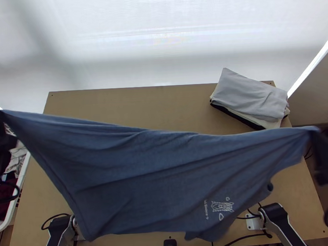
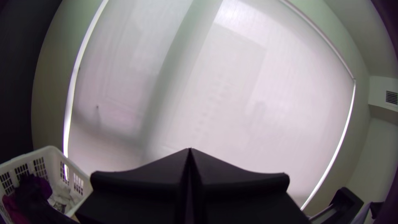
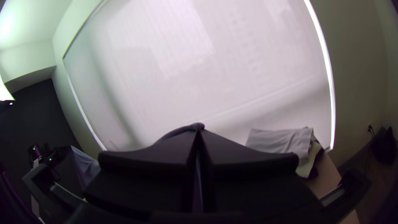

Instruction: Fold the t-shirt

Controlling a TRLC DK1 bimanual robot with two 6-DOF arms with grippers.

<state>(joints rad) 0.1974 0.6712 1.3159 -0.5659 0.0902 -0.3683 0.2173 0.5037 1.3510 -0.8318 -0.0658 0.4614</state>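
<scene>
1. We have the t-shirt [image 1: 157, 167] up over the wooden table [image 1: 132, 111], pulled out wide between our two arms, its lower part hanging toward the near edge.
2. Our left gripper [image 2: 190, 150] has its fingers together, clamped on one upper corner of the cloth, out past the table's left side near the white basket [image 2: 54, 152].
3. Our right gripper [image 3: 199, 131] also has its fingers together, pinching the opposite corner; a bit of cloth pokes up at the tips.
4. What is done, as we judge it: both corners are caught and the top edge is drawn fairly straight, with a few slanting creases below it. The small white print [image 1: 222, 206] faces up.
5. What is left: nearly all the folding. We see no finished fold, and we cannot tell whether the cloth hangs in one layer or doubled. We likely need to lay it flat, fold it in, then release it.
6. The folded pile [image 1: 250, 94] at the table's far right corner probably shows how the finished shirt should look.
</scene>
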